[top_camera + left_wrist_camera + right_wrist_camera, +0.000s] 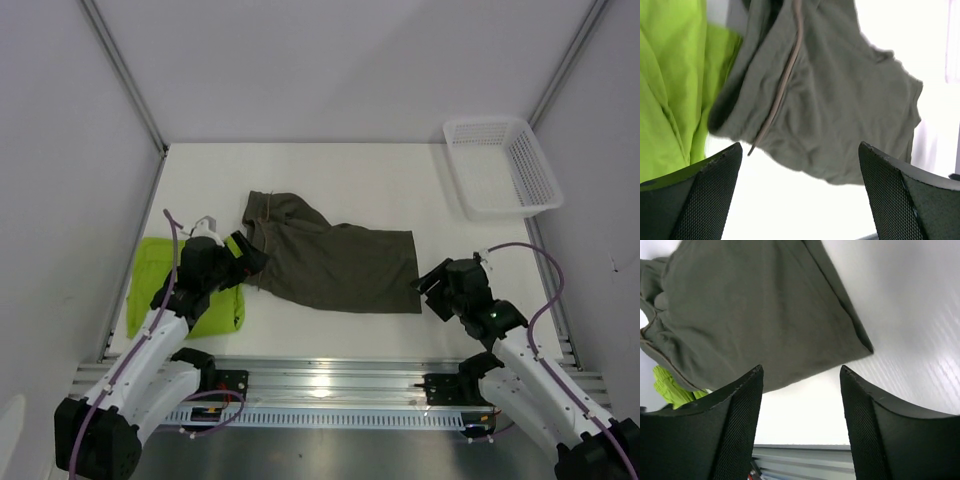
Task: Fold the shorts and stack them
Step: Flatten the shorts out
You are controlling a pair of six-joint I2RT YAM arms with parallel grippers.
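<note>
Seeing lime green shorts [150, 272] folded far left under the bent left arm [160, 335], left gripper [247, 257] wide open and empty at the spread-out olive-grey shorts' [335, 262] left edge, then right gripper [428, 285] also open, empty, low by their right corner.

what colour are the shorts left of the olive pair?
The lime green shorts are bright and plain; they show best in the top external view.

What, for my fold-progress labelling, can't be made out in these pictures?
- Lime green shorts: top view, the left arm covers their right side; left wrist view crops them at the left edge.
- Olive-grey shorts: top view, the left tool hides their near-left corner; both wrist views crop them at the top edge.
</note>
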